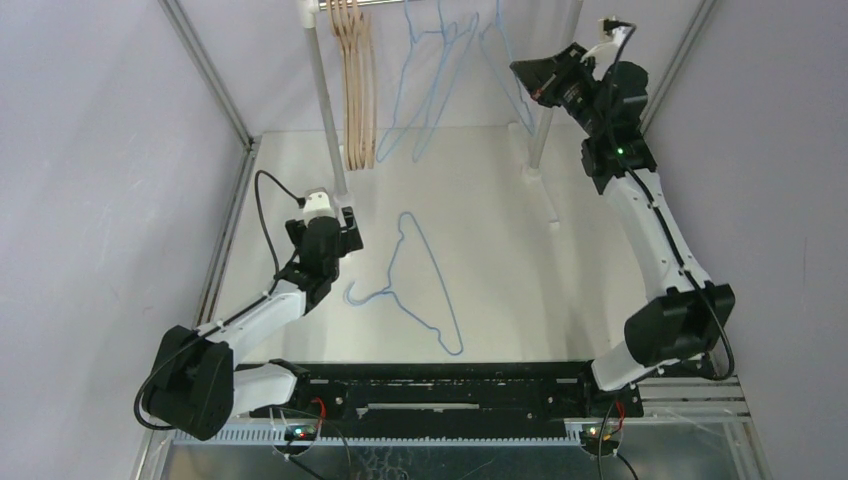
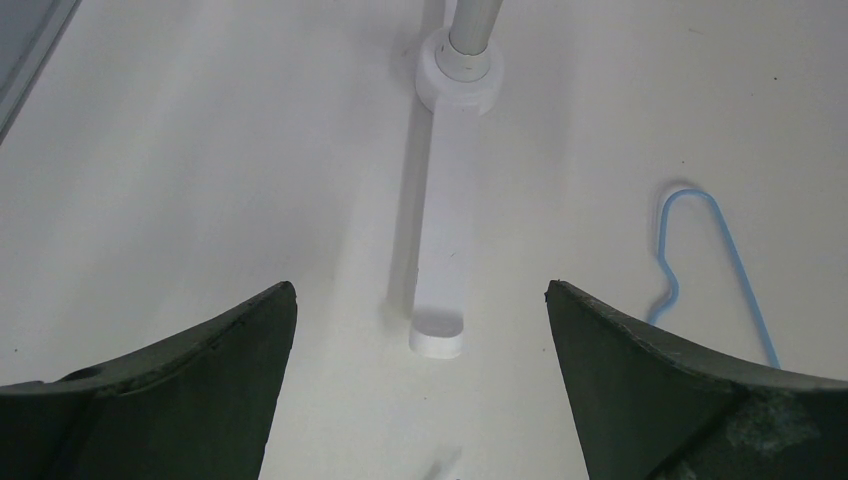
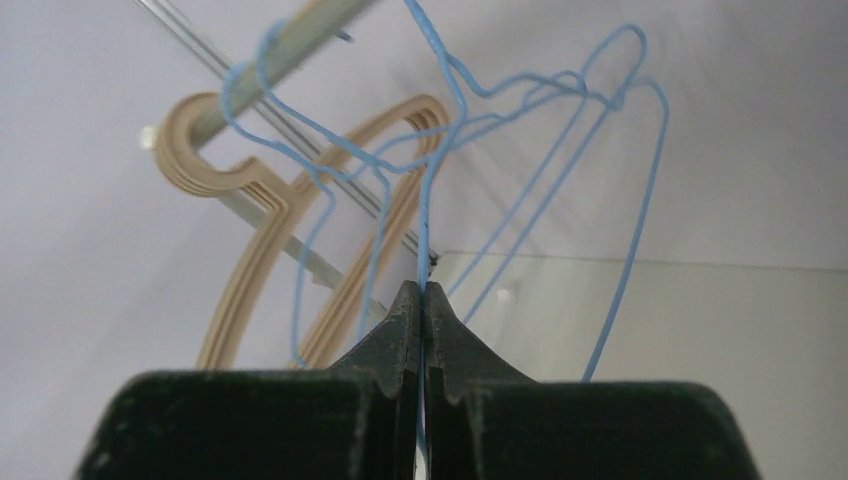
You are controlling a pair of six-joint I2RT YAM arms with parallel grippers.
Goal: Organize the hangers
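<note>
Several light-tan wooden hangers (image 1: 357, 85) hang together at the left end of the rail. Thin light-blue wire hangers (image 1: 428, 95) hang to their right. One more blue wire hanger (image 1: 415, 285) lies flat on the table; one corner of it shows in the left wrist view (image 2: 700, 255). My right gripper (image 1: 520, 72) is raised by the rail and shut (image 3: 421, 300) on the wire of a blue hanger (image 3: 424, 215) whose hook reaches up to the rail (image 3: 300, 35). The wooden hangers (image 3: 255, 260) hang behind it. My left gripper (image 1: 345, 228) is open and empty (image 2: 420, 300), low over the table, left of the lying hanger.
The rack's silver left post (image 1: 328, 110) stands just behind my left gripper; its white foot (image 2: 440, 270) and base collar (image 2: 460, 75) lie straight ahead of the open fingers. The right post (image 1: 543, 130) stands below my right gripper. Frame walls close in both sides.
</note>
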